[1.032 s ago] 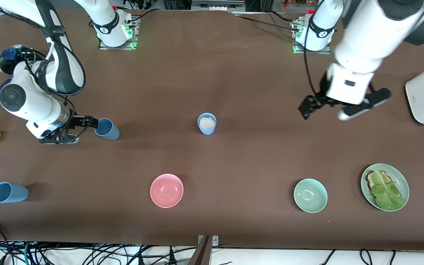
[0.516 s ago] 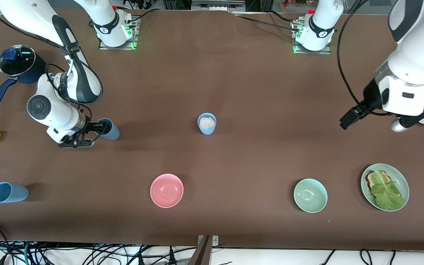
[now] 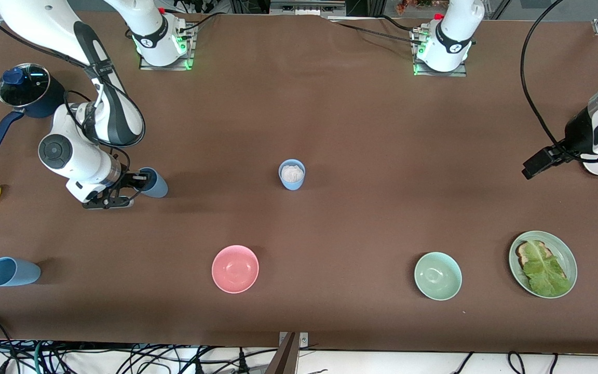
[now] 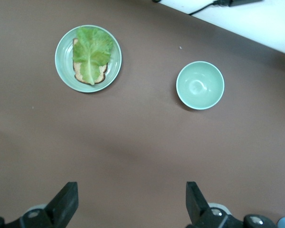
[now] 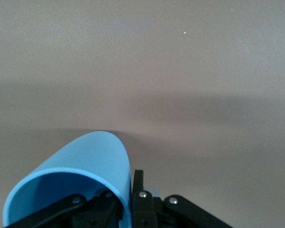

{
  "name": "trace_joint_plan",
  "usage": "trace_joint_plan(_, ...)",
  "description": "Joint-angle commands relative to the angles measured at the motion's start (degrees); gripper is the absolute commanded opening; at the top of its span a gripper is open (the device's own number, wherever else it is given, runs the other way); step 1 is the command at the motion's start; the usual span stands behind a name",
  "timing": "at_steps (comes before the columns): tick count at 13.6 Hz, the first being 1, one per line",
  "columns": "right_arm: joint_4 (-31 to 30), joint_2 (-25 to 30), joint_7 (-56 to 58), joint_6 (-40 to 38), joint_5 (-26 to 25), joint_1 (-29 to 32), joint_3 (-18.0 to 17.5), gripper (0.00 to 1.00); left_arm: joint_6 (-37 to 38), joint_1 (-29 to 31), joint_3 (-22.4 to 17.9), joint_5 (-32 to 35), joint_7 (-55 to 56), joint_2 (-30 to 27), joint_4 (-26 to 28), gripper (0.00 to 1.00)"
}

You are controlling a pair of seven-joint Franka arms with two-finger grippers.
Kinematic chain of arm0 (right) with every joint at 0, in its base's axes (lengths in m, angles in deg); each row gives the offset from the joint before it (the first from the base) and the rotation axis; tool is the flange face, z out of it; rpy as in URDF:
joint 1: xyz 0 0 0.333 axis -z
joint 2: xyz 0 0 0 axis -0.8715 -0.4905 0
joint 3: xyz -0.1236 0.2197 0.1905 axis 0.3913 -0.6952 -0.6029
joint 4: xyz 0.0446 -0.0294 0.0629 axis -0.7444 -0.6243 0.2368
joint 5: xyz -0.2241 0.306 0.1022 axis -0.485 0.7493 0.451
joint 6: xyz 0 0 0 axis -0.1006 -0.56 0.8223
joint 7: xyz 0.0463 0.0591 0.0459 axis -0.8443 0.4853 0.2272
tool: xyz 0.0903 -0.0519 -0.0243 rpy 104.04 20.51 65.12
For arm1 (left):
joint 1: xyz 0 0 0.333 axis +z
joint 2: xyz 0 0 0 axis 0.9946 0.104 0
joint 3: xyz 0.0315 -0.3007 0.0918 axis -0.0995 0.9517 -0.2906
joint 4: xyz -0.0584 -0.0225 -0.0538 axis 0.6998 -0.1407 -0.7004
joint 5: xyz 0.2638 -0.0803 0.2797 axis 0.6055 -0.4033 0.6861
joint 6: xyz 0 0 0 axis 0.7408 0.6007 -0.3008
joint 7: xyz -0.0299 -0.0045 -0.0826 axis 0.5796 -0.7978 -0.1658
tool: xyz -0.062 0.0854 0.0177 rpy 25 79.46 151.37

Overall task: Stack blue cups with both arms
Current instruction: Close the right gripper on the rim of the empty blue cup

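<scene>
In the front view I am seeing the right gripper (image 3: 140, 183) pinching the rim of the slate-blue cup (image 3: 154, 183) at the frame's middle left, the sky-blue cup (image 3: 292, 174) with the whitish inside standing at the centre, and the left gripper (image 3: 538, 163) hanging at the right edge. In the left wrist view its fingers (image 4: 66, 203) are standing spread wide over bare table (image 4: 142, 152), with a green bowl (image 4: 200, 85) and a plate (image 4: 88, 58) of lettuce-topped toast in the upper half. In the right wrist view the fingers (image 5: 138, 190) are clamping the cup's wall (image 5: 102, 164) at bottom centre.
</scene>
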Motion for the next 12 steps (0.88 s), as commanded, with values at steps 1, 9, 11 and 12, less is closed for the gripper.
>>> trace_joint_plan(1, 0.65, 1.87, 0.76, -1.3, -0.09, 0.08, -0.08, 0.0, 0.62, 2.86, 0.69, -1.56, -16.65, -1.15, 0.47, 1.0)
trace_joint_plan(9, 19.54, 4.42, -8.27, -25.9, 1.06, 0.08, -5.95, 0.0, 2.28, 4.45, 0.52, -5.25, -21.55, -3.61, 5.21, 1.0)
trace_joint_plan(11, 21.13, 4.51, -17.21, -27.06, 1.14, 0.08, -10.94, 0.0, 2.46, 4.45, 0.52, -6.22, -21.64, -6.23, 8.11, 1.0)
trace_joint_plan(12, 21.23, 4.42, -22.48, -26.36, 1.41, 0.08, -13.41, 0.0, 2.46, 4.28, 0.61, -6.22, -21.38, -6.59, 7.86, 1.0)
